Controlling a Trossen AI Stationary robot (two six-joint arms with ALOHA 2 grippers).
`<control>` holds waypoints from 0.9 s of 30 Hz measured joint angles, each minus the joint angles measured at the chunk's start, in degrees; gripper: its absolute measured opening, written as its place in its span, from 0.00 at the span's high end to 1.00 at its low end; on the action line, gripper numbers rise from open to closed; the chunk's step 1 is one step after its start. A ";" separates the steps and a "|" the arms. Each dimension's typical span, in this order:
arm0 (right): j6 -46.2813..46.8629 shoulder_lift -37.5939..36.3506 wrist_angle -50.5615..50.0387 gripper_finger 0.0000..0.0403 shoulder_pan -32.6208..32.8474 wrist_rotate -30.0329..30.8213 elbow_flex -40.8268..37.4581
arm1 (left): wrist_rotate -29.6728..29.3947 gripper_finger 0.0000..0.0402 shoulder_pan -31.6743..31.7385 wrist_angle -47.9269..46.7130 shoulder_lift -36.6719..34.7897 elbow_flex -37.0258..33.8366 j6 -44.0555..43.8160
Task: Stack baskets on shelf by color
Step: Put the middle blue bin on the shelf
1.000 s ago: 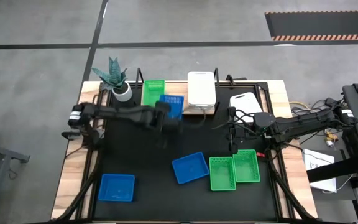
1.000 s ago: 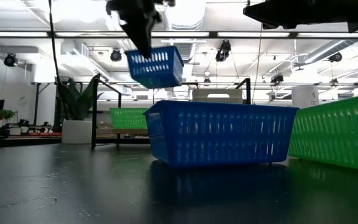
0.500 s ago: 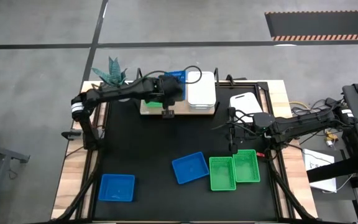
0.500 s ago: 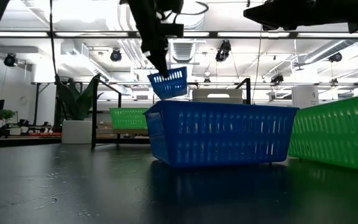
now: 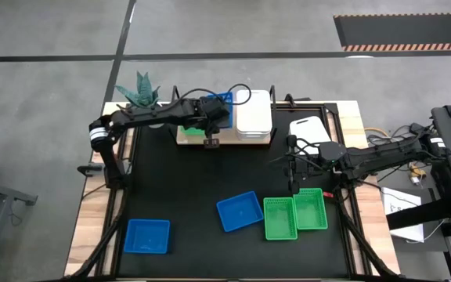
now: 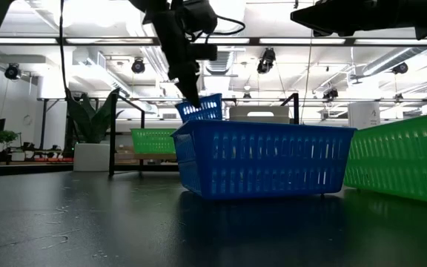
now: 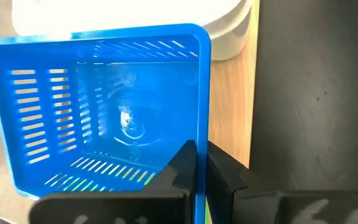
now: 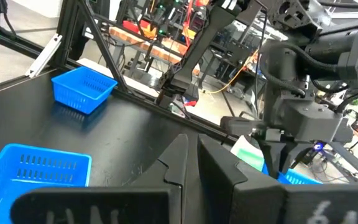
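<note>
The black-topped table [image 5: 186, 180] is seen from above, framed by light wood edges. At its far edge the light-wood shelf [image 5: 190, 139] is placed, largely hidden by the left arm and the baskets on it. A stack of white baskets [image 5: 254, 112] is set on the shelf's right part, and a green basket [image 6: 154, 139] is seen on the shelf in the low view, though it is covered by the arm from above. A potted plant [image 5: 139, 90] is placed just beside the shelf at the far left corner.

The left end effector [image 7: 200, 163] is pressed together on the near wall of a blue basket [image 7: 104, 118], which is held over the shelf, just beside the white stack. In the low view this held basket [image 6: 201, 108] is seen tilted.

On the near half of the table, a second blue basket [image 5: 239, 211] is lying at an angle, just beside two green baskets [image 5: 295, 214] set side by side. A third blue basket [image 5: 147, 236] is lying well apart, near the front left corner. One more white basket [image 5: 310, 129] is seen on the table right of the shelf.

The right end effector [image 5: 292, 185] is held above the table near the far edge of the green pair, with its fingers [image 8: 180, 163] nearly pressed together and nothing pinched between them.
</note>
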 joint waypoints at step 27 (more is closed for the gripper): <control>0.00 0.00 -0.13 0.93 0.00 0.00 0.00 | 0.02 0.86 0.15 10.92 0.00 -6.62 -0.07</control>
